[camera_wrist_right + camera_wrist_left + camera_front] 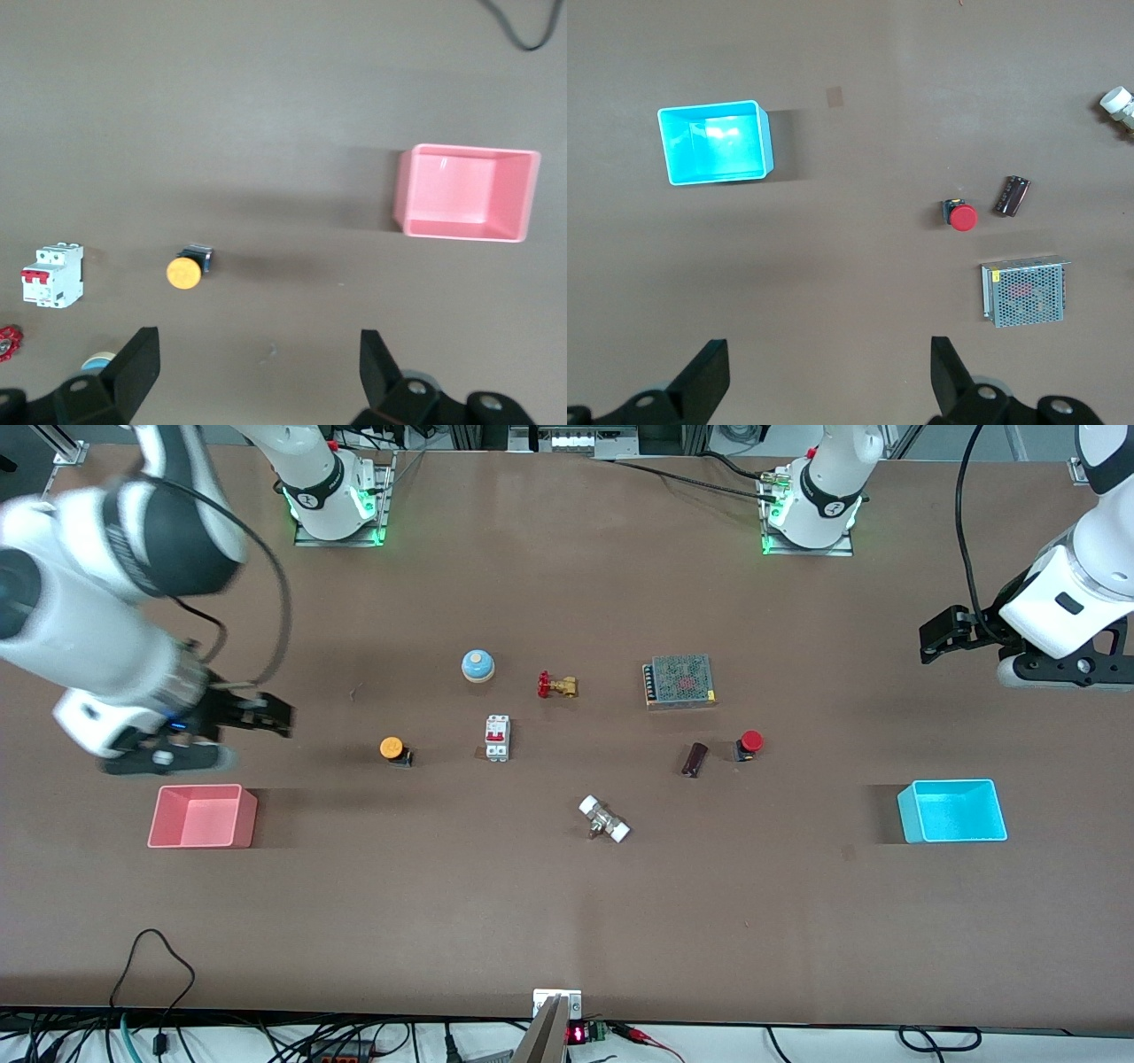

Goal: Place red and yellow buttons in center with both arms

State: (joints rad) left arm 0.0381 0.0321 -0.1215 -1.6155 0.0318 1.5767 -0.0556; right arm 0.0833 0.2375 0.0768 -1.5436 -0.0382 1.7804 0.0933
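Both black two-finger grippers are up in the air with fingers spread wide, nothing between them. Right gripper (266, 716) hangs over bare counter (567, 921) at the right arm's end, above the spot between the pink square tray (202, 816) and the orange-yellow mushroom-cap button (392, 748) on its small black body. Left gripper (941, 634) is over bare counter at the left arm's end, well apart from everything. The yellow button lies on its side on the counter, beside the white circuit breaker with red switches (497, 738) — near it, not touching. The red mushroom-cap button (749, 743) on a black body also lies tipped on the counter, just beside a small dark brown cylinder (695, 760), nearer the front camera than the grey perforated-metal power supply box (679, 681). Between the two buttons, around the counter's middle: a blue dome bell with a tan knob (477, 665), a brass valve with a red handle (557, 685), and a metal fitting with two white end caps (604, 819) nearest the camera. The cyan square tray (952, 811) sits toward the left arm's end, well apart from the red button. Left wrist view shows the red button (962, 216), cylinder (1012, 196), power supply (1024, 291) and cyan tray (715, 142) — fingers (950, 372) wide apart. Right wrist view shows the yellow button (186, 270), breaker (53, 275) and pink tray (467, 194).
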